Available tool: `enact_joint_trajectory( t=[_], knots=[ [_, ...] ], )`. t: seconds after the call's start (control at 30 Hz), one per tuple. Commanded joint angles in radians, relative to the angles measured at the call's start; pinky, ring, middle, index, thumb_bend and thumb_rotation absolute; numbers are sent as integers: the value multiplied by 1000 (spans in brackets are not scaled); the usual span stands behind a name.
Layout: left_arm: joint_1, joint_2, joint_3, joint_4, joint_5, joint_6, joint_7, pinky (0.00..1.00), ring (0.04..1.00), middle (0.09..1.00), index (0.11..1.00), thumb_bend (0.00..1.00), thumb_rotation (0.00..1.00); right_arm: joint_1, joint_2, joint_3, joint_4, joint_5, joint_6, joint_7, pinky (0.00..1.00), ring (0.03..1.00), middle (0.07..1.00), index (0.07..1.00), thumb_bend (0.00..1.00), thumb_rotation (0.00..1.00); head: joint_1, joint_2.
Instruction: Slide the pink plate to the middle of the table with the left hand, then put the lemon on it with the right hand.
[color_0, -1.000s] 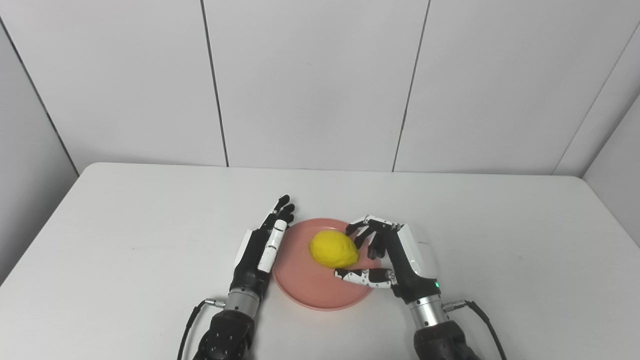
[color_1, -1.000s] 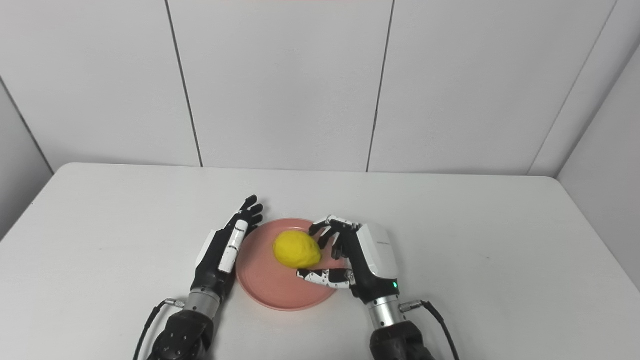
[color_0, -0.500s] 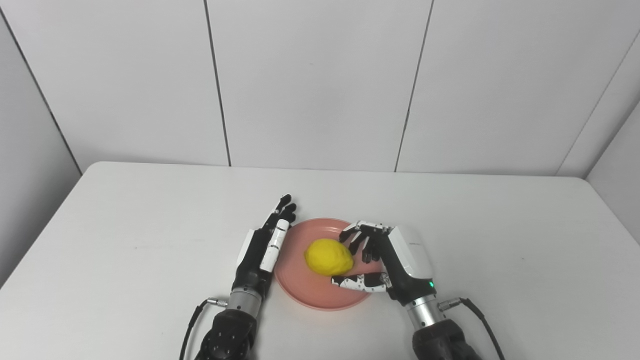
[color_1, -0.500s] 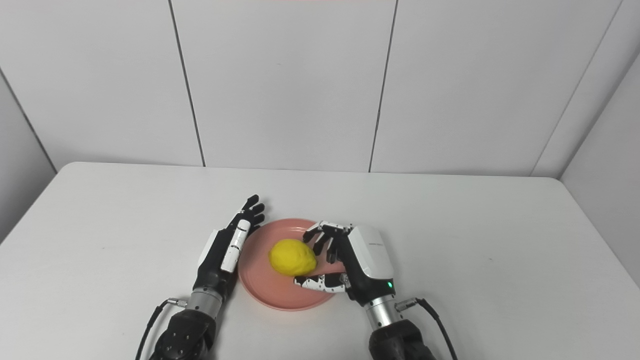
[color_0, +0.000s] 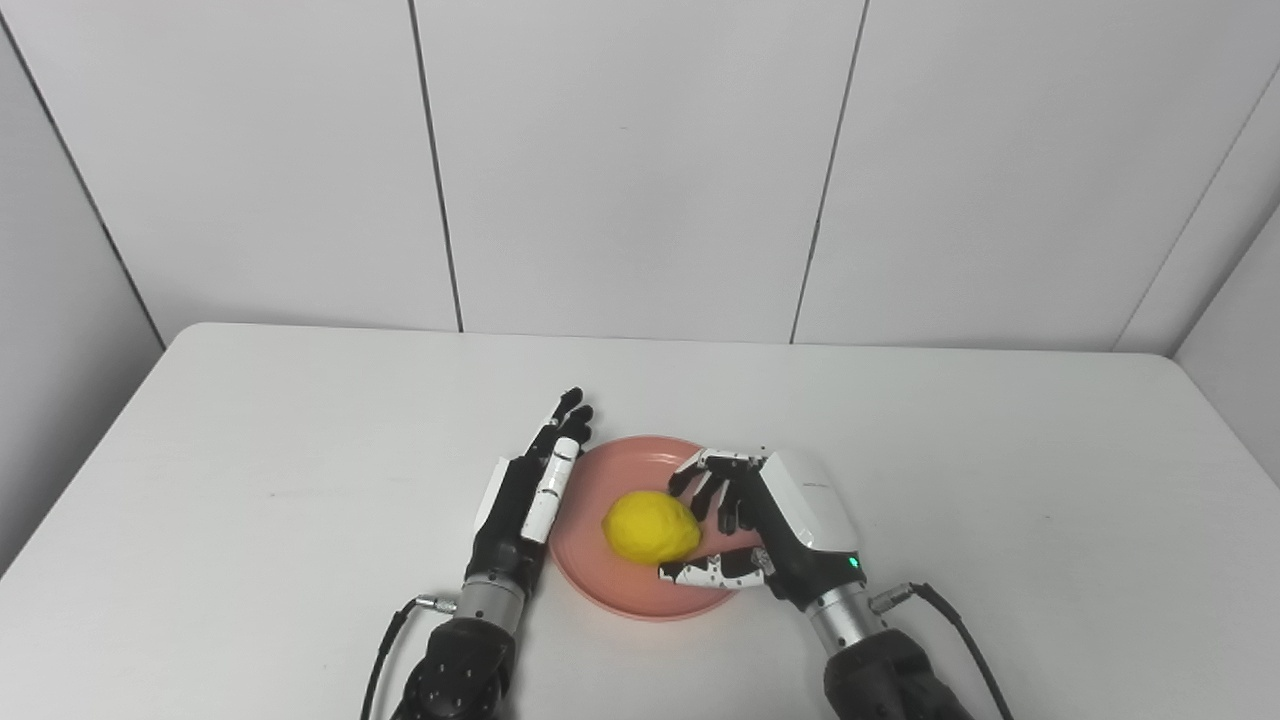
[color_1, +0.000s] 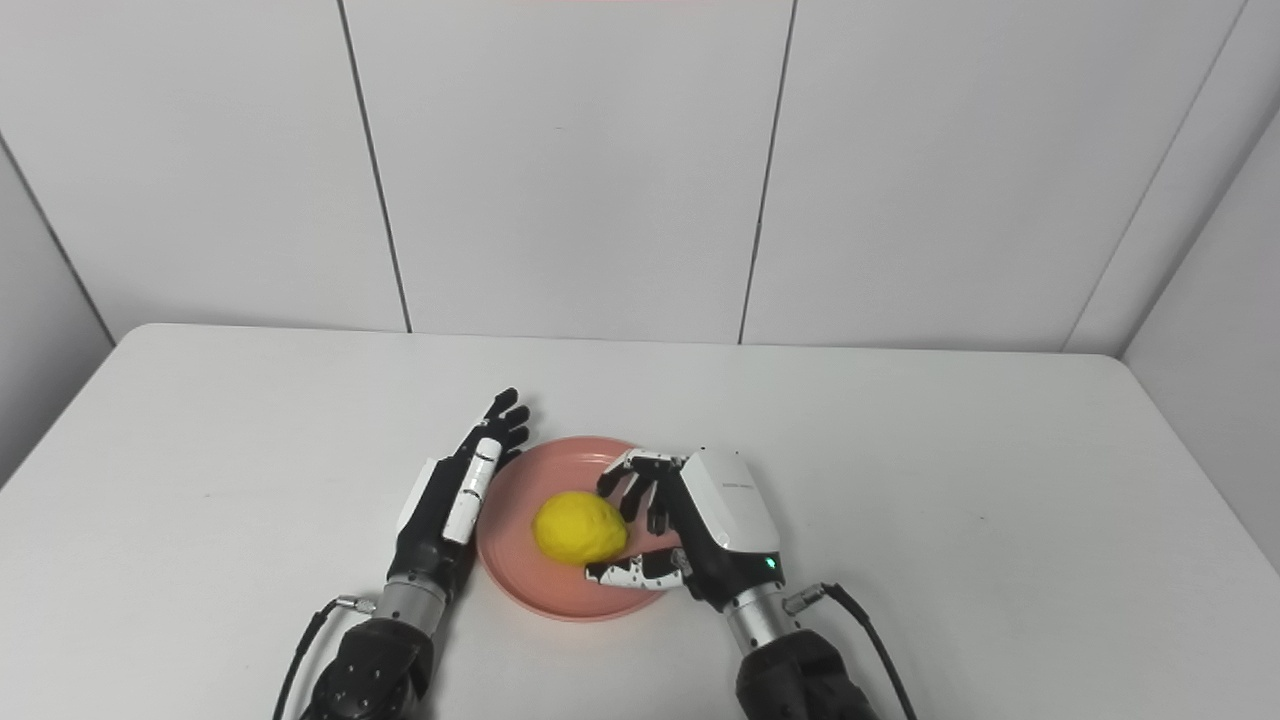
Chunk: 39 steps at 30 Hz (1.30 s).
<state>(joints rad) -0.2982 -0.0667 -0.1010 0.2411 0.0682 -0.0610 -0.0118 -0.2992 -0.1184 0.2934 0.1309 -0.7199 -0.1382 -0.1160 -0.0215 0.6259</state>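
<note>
We find the round pink plate (color_0: 640, 585) near the middle of the white bench (color_0: 250, 470), toward its front edge. The yellow, oval lemon (color_0: 651, 527) sits over the plate's centre, its long axis running roughly left to right.

Our right hand (color_0: 765, 525) lies directly to the right of the lemon, over the plate's right half. Its fingers (color_0: 705, 480) curl around the far side of the lemon and its thumb (color_0: 710, 573) reaches under the near side, so the hand is clamped on the fruit. The lemon already rests on the plate.

Our left hand (color_0: 528, 495) lies on its edge, empty, fingers extended, just beside the plate's left rim.

We judge that release is next: the right hand must open and withdraw to the right, away from the lemon.
</note>
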Motion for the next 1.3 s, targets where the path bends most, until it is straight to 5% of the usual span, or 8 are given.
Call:
enact_joint_trajectory(
  t=[0.0, 0.3, 0.37, 0.4, 0.5, 0.57, 0.67, 1.27],
  knots=[
    [-14, -13, -2, -21, 4, -16, 8, 924, 920, 927, 914, 505, 1000, -23, 6, -10, -33, -8, 8, -25, 299, 396, 444, 522, 511, 0, 1, -3],
    [-14, -12, -2, -24, 11, -11, 11, 915, 916, 927, 913, 499, 1000, -16, 2, -7, -16, -25, -52, -118, 467, 430, 495, 521, 512, 0, 0, -3],
    [-15, -11, -1, -22, 11, -12, 11, 916, 918, 928, 916, 499, 1000, -14, 2, -5, -18, -28, -48, -132, 507, 553, 494, 505, 518, 0, 0, -4],
    [-15, -12, 0, -22, 10, -11, 12, 915, 917, 927, 915, 500, 1000, -13, 3, -5, -20, -29, -47, -137, 538, 613, 622, 502, 509, 91, 0, -4],
    [-15, -12, 1, -22, 8, -9, 12, 919, 919, 930, 919, 497, 1000, -10, 3, -7, -23, -27, -53, -152, 579, 682, 730, 500, 503, 157, 0, -4],
    [-15, -13, 3, -23, 6, -8, 13, 925, 923, 935, 927, 498, 1000, -8, 2, -8, -26, -20, -57, -155, 630, 736, 784, 696, 575, 392, -1, -4],
    [-15, -16, 7, -23, 7, -9, 20, 939, 937, 951, 945, 495, 1000, -3, -2, -7, -36, 0, -68, -151, 727, 830, 868, 826, 628, 604, -1, -7],
    [-23, -14, 25, 0, 46, -27, 70, 1000, 999, 1000, 1000, 521, 1000, 24, 49, -77, 18, 236, -201, -156, 916, 978, 994, 990, 655, 847, -12, -11]
  ],
)
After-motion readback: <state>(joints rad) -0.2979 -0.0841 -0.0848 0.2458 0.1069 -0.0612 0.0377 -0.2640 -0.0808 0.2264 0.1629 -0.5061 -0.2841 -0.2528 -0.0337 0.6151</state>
